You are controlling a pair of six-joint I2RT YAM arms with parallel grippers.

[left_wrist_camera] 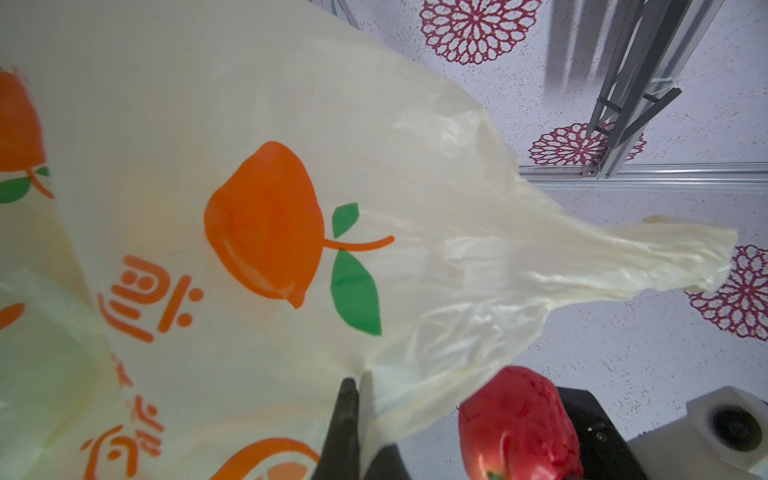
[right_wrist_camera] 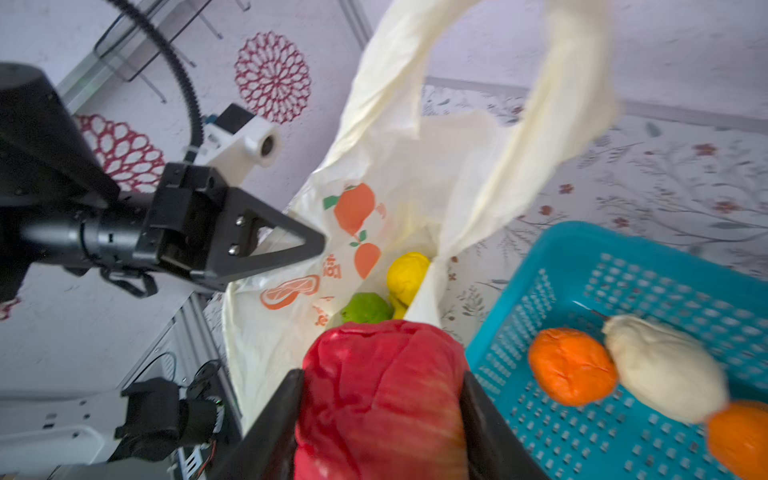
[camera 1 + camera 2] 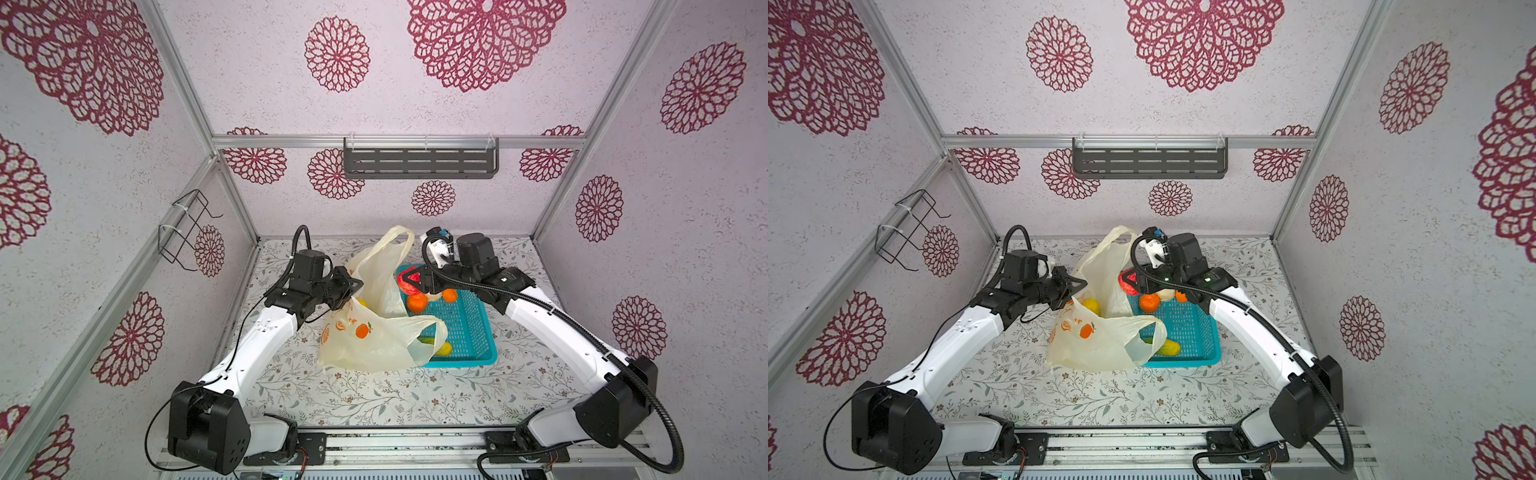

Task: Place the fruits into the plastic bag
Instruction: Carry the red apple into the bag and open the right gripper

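Right gripper [image 2: 380, 386] clamped on red fruit [image 2: 374, 361], left gripper [image 2: 318, 245] pinching plastic bag [image 3: 374, 345], we see floral tabletop [image 3: 374, 399], rosette-patterned walls [image 3: 457, 112], orange printed characters [image 1: 141, 299] we cannot read

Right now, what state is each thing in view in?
plastic bag, mouth open, rim lifted by the left pincer.
left pincer, shut on the bag's rim.
right pincer, shut on the red fruit.
red fruit, held in the air, not yet in the bag.
yellow fruit, inside the bag.
green fruit, inside the bag.
teal basket, holds oranges and a beige fruit.
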